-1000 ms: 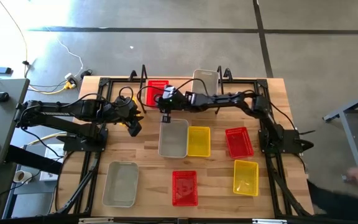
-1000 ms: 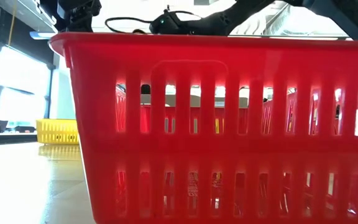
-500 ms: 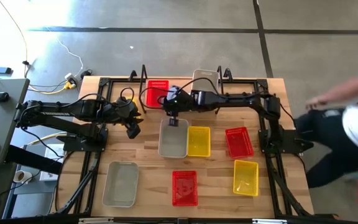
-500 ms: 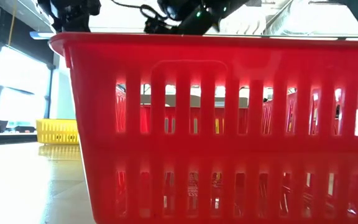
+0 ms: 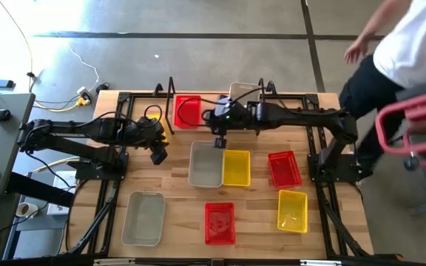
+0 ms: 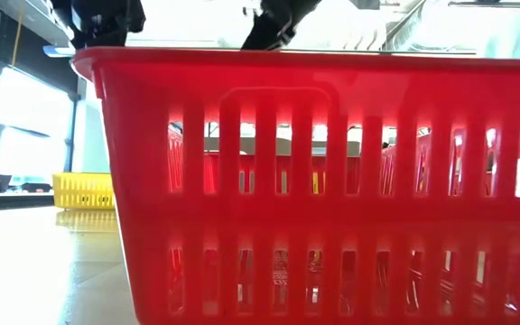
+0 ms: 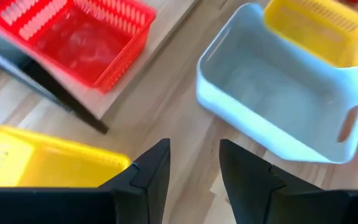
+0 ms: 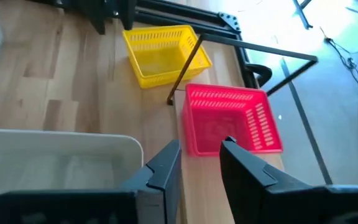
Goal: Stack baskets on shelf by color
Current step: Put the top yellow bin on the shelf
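Wooden butcher-block table [image 5: 176,192] carries everything. At its near left sits a translucent grey-white plastic basket [image 5: 143,219], alone. Further back, the left gripper [image 5: 159,155] hovers over bare wood, its dark fingers [image 7: 151,171] spread with nothing between them. A small yellow mesh plastic basket [image 7: 42,162] lies just beside it on the far side, mostly under the arm. Along the far edge stands the low wooden shelf [image 5: 170,92], with a red mesh plastic basket [image 5: 187,111] at its left end and a second grey-white basket [image 5: 244,91] further right, partly hidden by the right arm. The right gripper [image 5: 219,141] reaches across from the right and hangs over the far rim of a third grey-white basket [image 5: 206,164] at the table's centre. Its fingers [image 8: 244,168] stand apart and grasp nothing. Touching that basket's right side is a second yellow basket [image 5: 236,168]. Nearer lies a second red basket [image 5: 220,223]. Right of centre sits a third red basket [image 5: 284,168], and near it a third yellow basket [image 5: 292,210]. Beyond the far right corner a person in a white top [image 5: 413,37] stands.
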Controlling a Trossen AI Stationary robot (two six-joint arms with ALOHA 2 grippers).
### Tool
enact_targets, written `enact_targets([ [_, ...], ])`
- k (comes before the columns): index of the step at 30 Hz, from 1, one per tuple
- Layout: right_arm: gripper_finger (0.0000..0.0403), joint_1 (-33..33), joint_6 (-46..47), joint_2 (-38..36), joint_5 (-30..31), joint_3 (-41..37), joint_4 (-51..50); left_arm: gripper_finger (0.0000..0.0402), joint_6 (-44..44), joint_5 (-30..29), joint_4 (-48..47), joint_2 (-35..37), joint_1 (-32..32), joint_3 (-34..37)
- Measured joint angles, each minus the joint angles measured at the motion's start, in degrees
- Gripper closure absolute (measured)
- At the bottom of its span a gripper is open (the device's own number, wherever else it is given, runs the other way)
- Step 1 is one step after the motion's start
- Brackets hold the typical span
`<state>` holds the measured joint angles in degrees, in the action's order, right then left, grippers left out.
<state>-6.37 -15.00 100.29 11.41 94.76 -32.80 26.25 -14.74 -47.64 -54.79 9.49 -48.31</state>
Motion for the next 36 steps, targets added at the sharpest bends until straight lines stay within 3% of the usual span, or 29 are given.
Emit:
enact_targets([
  [13,0.0304,0.0,1.2,-5.2,3.5,0.0,-4.8,0.0273,5.1,-0.1,-5.9,-11.1,2.1,0.0],
  [26,0.0304,0.0,1.1,-5.2,3.5,0.0,-6.2,0.0273,6.1,-7.0,-7.7,-23.3,2.1,0.0],
  [36,0.0304,0.0,1.1,-5.2,3.5,0.0,-7.2,0.0273,6.6,-8.9,-8.4,-31.1,2.1,0.0],
])
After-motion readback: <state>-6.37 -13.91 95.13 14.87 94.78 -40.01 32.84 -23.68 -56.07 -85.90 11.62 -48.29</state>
